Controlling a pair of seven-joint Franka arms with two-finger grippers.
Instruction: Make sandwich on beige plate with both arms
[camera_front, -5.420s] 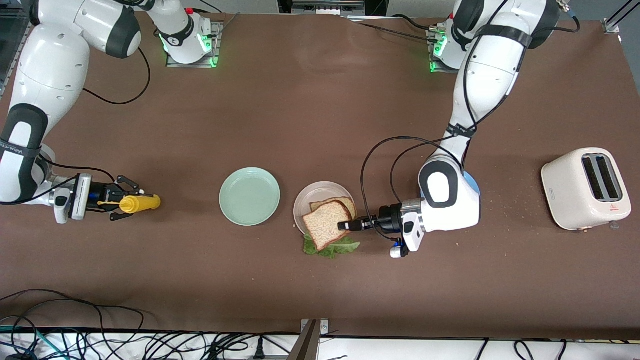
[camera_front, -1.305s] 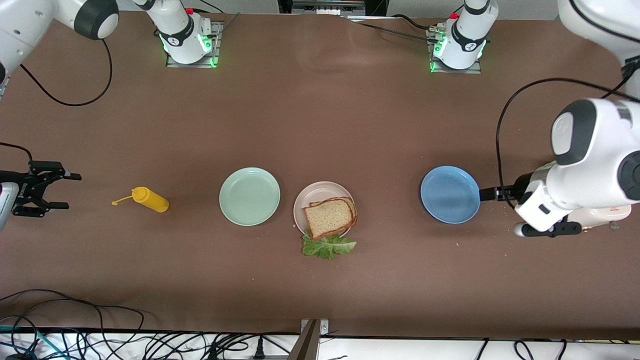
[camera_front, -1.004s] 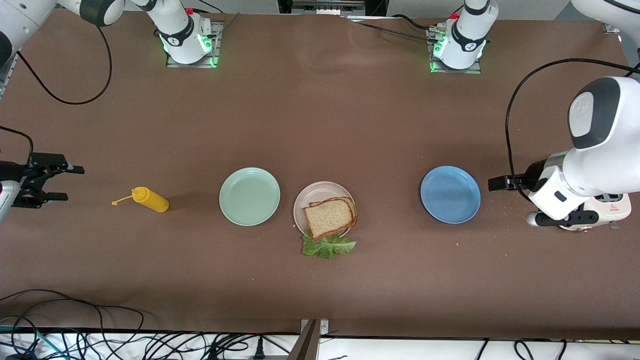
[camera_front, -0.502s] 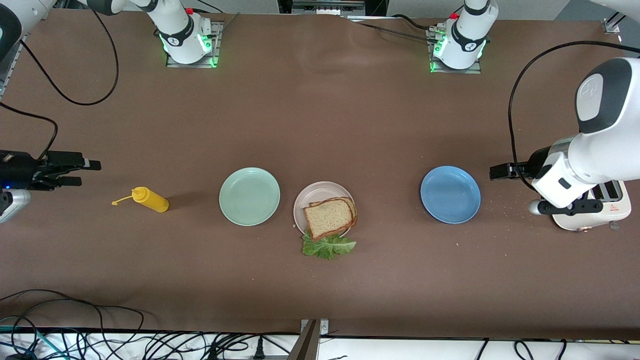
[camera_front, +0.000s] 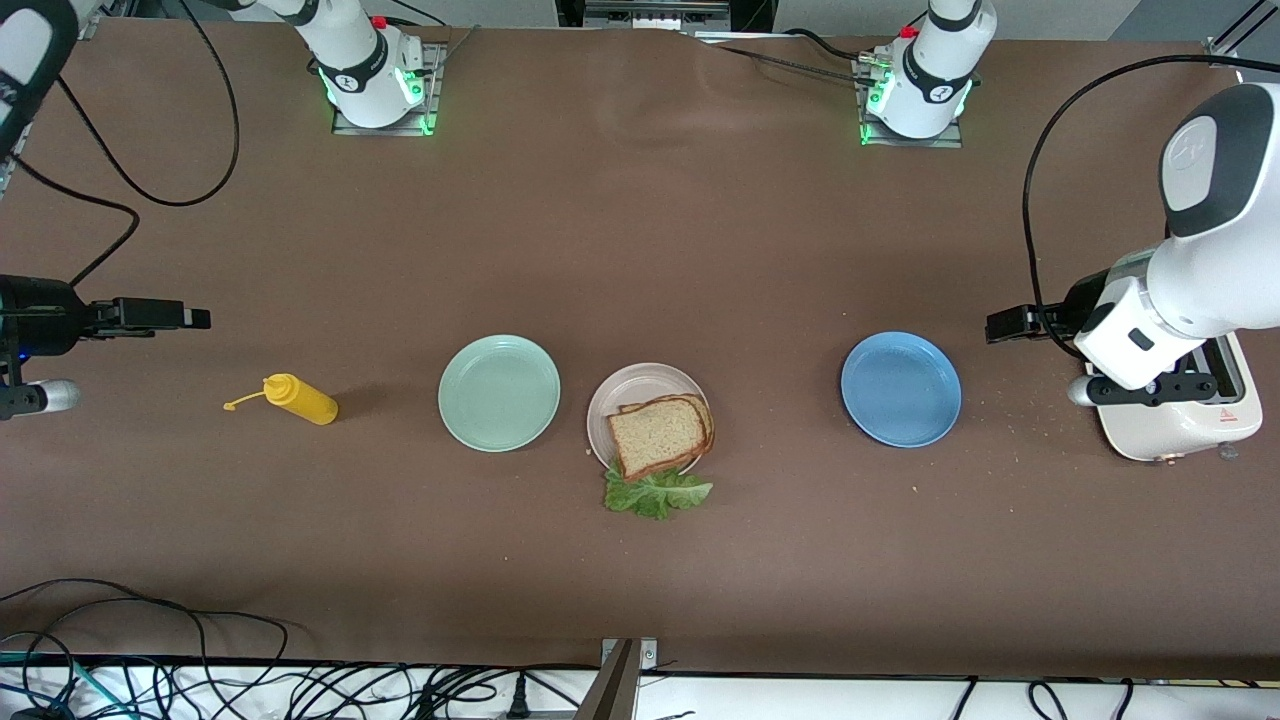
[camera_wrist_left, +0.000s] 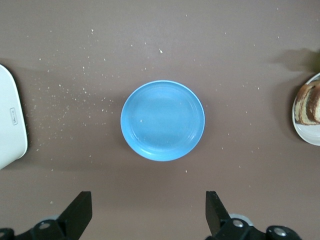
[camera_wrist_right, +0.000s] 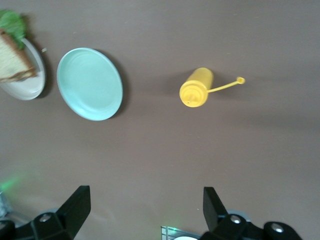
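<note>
Your left tool (camera_front: 1005, 325) hung wide open and empty over the table (camera_front: 640, 250) between the blue plate (camera_front: 901, 389) and the toaster (camera_front: 1190, 410); your right tool (camera_front: 185, 318) hung equally wide and empty near the yellow squeeze bottle (camera_front: 298, 399). Well apart from both, the sandwich (camera_front: 662, 434) sat on the beige plate (camera_front: 630, 390), its lettuce (camera_front: 655, 493) spilling over the rim onto the table. Any nudge of the plate could likely drag that loose leaf out.

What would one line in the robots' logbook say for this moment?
sandwich: on beige plate, lettuce sticks out | left gripper: open, above table near blue plate | right gripper: open, above table near yellow bottle
</note>
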